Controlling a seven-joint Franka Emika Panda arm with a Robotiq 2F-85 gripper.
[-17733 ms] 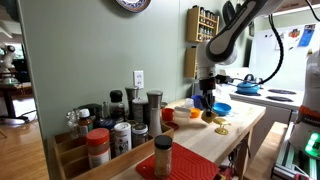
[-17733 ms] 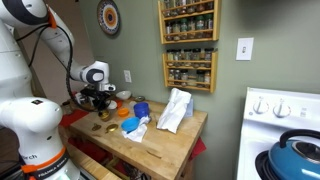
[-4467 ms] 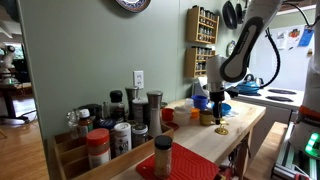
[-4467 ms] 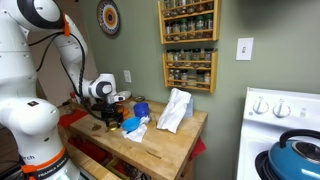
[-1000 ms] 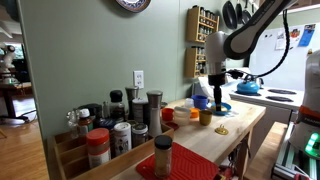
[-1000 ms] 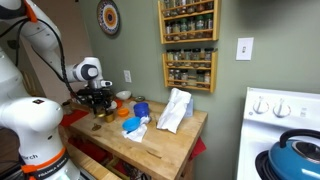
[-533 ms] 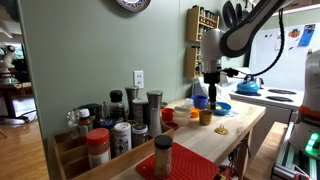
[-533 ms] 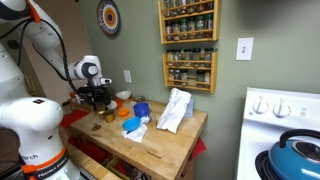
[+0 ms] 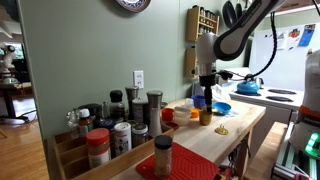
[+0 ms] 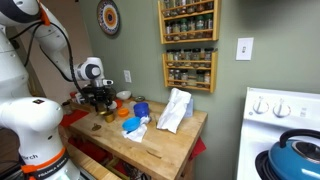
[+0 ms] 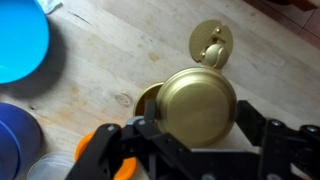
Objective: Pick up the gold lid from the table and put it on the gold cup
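Note:
In the wrist view my gripper [image 11: 195, 120] is shut on the gold lid [image 11: 195, 100], a shiny round dome held between the two black fingers [image 11: 252, 120]. Just behind and partly hidden by the lid is the rim of the gold cup [image 11: 146, 99], which stands on the wooden table. In an exterior view the gripper [image 9: 205, 95] hangs right above the gold cup [image 9: 205, 117]. The gripper [image 10: 97, 101] also hangs low over the table's far side in an exterior view; the lid is too small to make out there.
Another small gold piece [image 11: 212, 42] lies on the wood past the cup, also seen as a gold piece [image 9: 221, 130]. A blue bowl [image 11: 15, 40] and a blue cup [image 11: 12, 135] are close by. Spice jars [image 9: 110, 130] crowd one end; a white cloth [image 10: 175, 110] lies mid-table.
The arm has raised the held lid a little, still over the gold cup. The jaws are now much wider apart, around the lid.

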